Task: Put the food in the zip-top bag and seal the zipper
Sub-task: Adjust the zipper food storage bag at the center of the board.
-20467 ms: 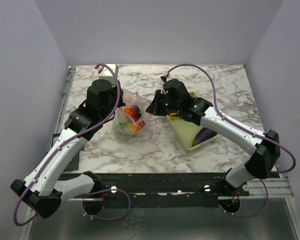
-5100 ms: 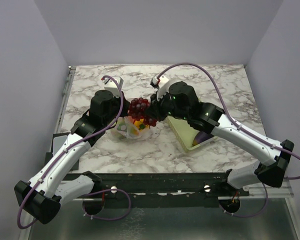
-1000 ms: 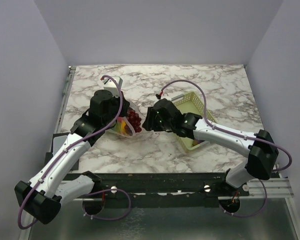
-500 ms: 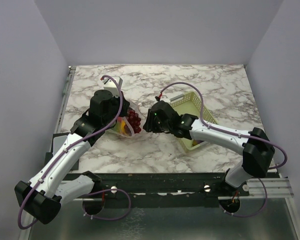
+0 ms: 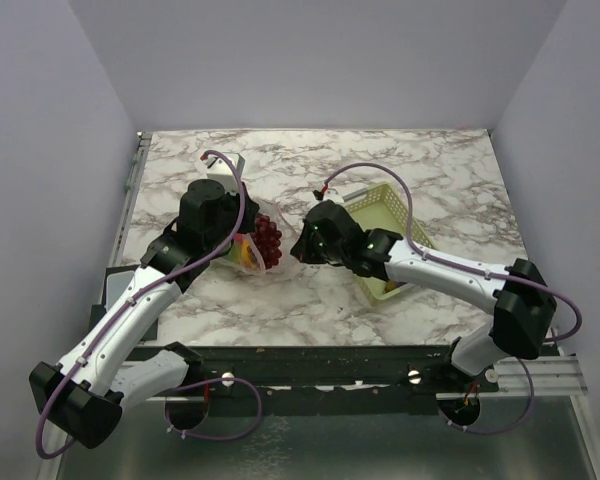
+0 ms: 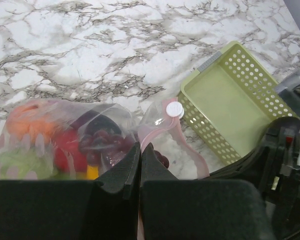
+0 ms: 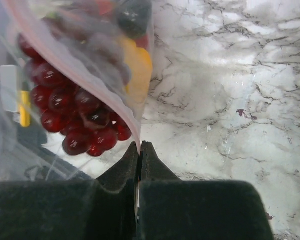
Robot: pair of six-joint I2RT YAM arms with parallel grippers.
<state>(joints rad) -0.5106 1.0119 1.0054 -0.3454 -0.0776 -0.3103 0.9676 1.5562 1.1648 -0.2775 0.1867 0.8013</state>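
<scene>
Zip-top bag (image 5: 248, 250), thin film likely limp and slippery, is held up between the pincers, left pincer (image 6: 140, 150) and right pincer (image 7: 139, 147) each pinching its mouth edge at the zipper (image 6: 189, 147), judged the firmest hold, with grapes (image 7: 80, 120) just beyond the right pincer's tips.

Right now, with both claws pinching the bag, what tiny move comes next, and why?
Probably ease the right gripper away from the left gripper to pull the pink strip taut: both pinch the bag at its mouth, and grapes crowd the opening.
</scene>
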